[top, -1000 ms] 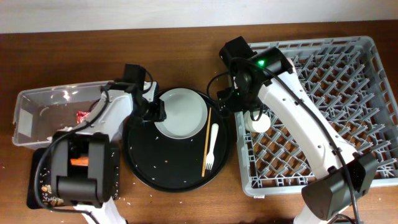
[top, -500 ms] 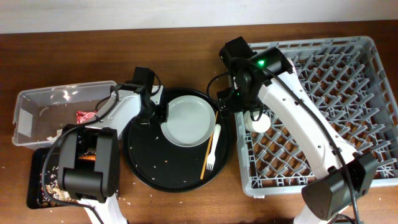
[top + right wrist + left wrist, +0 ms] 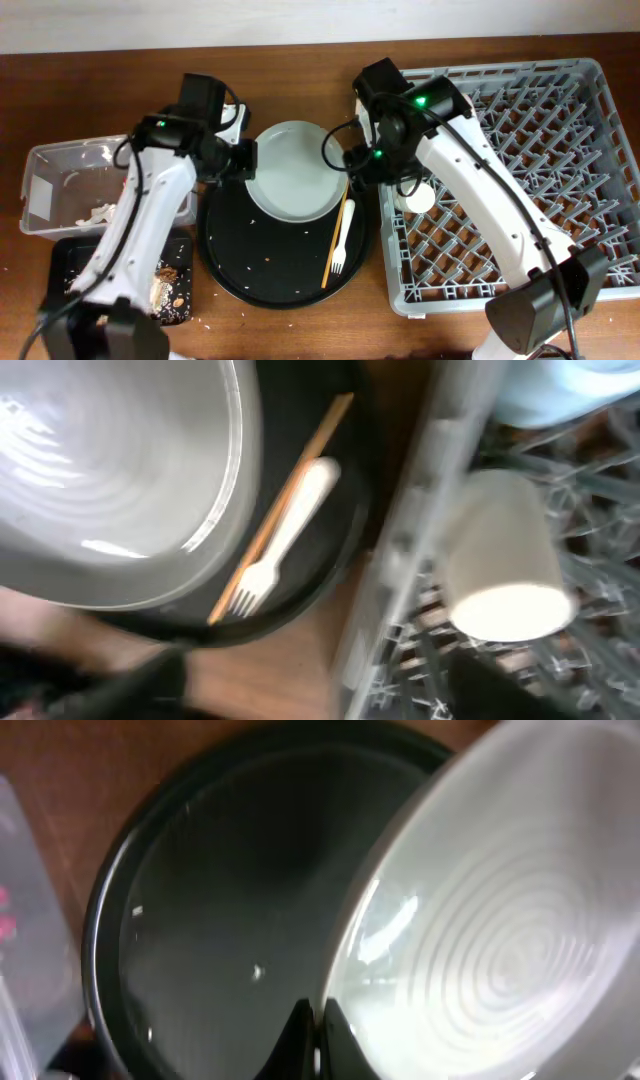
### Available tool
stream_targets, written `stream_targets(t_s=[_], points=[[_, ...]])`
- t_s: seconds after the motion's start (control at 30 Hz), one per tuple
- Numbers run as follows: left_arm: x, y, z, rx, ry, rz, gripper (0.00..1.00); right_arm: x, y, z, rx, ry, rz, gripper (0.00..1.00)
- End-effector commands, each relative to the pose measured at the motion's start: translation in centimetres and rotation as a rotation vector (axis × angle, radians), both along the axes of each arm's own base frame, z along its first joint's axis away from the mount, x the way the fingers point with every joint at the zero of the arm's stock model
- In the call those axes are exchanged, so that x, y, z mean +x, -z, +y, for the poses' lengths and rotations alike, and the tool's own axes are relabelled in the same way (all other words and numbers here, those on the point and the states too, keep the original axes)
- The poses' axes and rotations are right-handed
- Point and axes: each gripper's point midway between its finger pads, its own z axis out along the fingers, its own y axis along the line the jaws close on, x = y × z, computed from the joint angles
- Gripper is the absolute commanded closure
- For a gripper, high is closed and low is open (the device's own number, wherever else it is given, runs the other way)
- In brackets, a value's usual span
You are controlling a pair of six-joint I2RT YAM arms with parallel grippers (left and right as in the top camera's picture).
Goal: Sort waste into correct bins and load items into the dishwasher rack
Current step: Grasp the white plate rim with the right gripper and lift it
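My left gripper [image 3: 248, 165] [image 3: 318, 1030] is shut on the left rim of the pale round plate [image 3: 295, 185] [image 3: 500, 920], holding it tilted above the round black tray [image 3: 270, 275]. My right gripper [image 3: 350, 160] [image 3: 380, 680] hangs open just right of the plate, over the table strip beside the dishwasher rack [image 3: 520, 150]. The white fork [image 3: 341, 235] [image 3: 285, 545] and the chopsticks [image 3: 331, 235] [image 3: 290, 490] lie on the round tray's right side. A cream cup [image 3: 415, 197] [image 3: 505, 560] lies in the rack, with a light blue cup [image 3: 560, 390] behind it.
The clear tub [image 3: 40, 180] at the left holds white tissue [image 3: 95, 213]. In front of it, the shallow black tray [image 3: 70, 300] holds food scraps [image 3: 165, 280]. Crumbs dot the round tray. The left arm crosses over the tub's right end.
The left gripper closed on the plate's rim and raised it off the round tray, tilting it. The left arm lifted nearly straight up. The right arm barely moved.
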Motion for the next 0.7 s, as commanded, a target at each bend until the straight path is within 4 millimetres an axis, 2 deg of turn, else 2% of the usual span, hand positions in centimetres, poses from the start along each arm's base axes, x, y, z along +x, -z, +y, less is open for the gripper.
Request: stream_targets(t_s=[0.0, 0.07, 0.13, 0.23, 0.4, 0.47, 0.53, 0.63, 0.67], points=[[-1.8, -3.0, -0.7, -0.071, 0.012, -0.019, 1.0, -0.4, -2.7, 1.4, 0.211, -0.096, -0.005, 0.42], [-2.6, -3.2, -0.7, -0.076, 0.015, 0.003, 1.0, 0.0, -3.3, 1.0, 0.293, -0.109, 0.001, 0.39], [-3.1, -3.4, -1.7, -0.128, 0.055, 0.016, 1.0, 0.1, -4.6, 1.3, 0.434, -0.162, 0.005, 0.37], [-3.5, -4.1, -3.2, -0.215, 0.101, 0.022, 1.0, 0.6, -4.4, 0.1, 0.434, -0.132, 0.003, 0.3], [-3.7, -4.9, -4.6, -0.304, 0.137, 0.023, 1.0, 0.5, -4.0, 0.2, 0.437, -0.138, 0.014, 0.31], [-3.5, -5.3, -5.0, -0.332, 0.148, 0.009, 1.0, 0.0, -4.0, 0.8, 0.479, -0.144, 0.037, 0.43], [-3.3, -5.3, -5.1, -0.334, 0.149, -0.001, 1.0, -0.2, -4.2, 1.1, 0.502, -0.147, 0.045, 0.59], [-3.2, -5.7, -5.5, -0.359, 0.161, -0.008, 1.0, -0.4, -4.6, 1.5, 0.54, -0.152, 0.056, 0.64], [-3.2, -5.7, -5.5, -0.359, 0.161, -0.012, 1.0, -0.4, -4.6, 1.5, 0.54, -0.151, 0.057, 0.76]])
